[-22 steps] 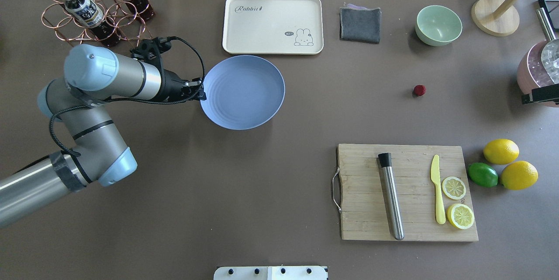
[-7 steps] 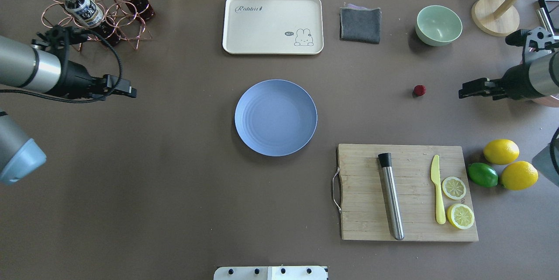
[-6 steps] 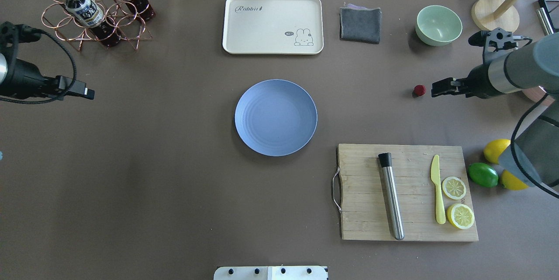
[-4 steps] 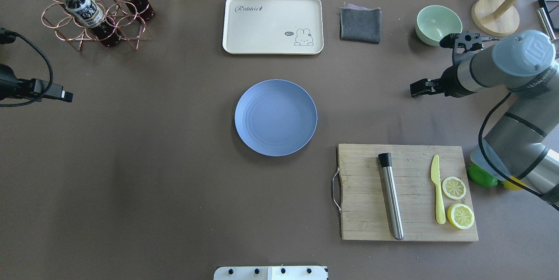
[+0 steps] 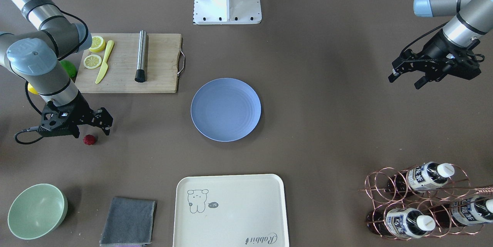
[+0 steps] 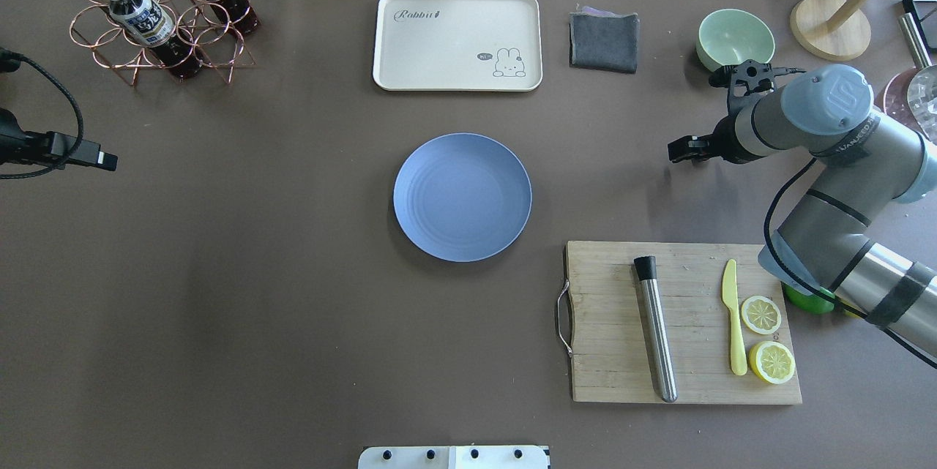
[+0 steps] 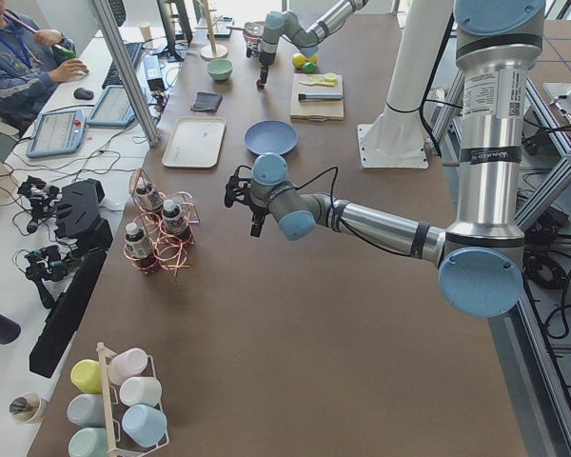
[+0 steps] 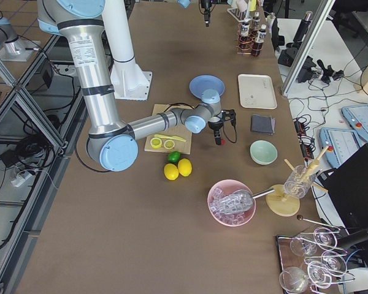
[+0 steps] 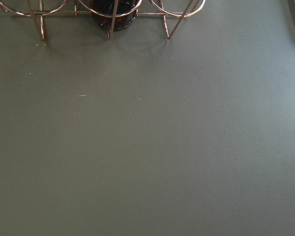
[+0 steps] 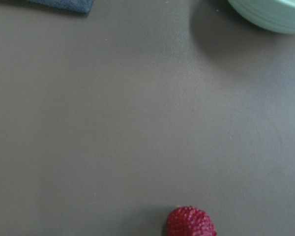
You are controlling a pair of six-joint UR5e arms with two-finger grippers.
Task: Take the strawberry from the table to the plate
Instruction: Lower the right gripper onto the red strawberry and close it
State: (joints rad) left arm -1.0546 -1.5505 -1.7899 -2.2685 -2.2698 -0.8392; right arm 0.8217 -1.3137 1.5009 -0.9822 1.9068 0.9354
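strawberry [image 5: 89, 139]: lies on the tabletop [image 6: 293, 308] toward its right end, between the cutting board [image 5: 129, 63] and the green bowl [image 5: 36, 210], well apart from the plate.
plate [image 6: 463, 197]: middle of the tabletop; only its own rings show inside.
right gripper [image 5: 91, 130]: just over the strawberry, fingers spread, grasping nothing.
left gripper [image 5: 405, 79]: near the left end, fingers spread, holding nothing.
green bowl: far edge, toward the right end; plain inside.
pink bowl [image 8: 232, 202]: right end; clear ice-like pieces inside.
wire rack [image 6: 157, 23]: far left corner; holds bottles [image 6: 135, 9].
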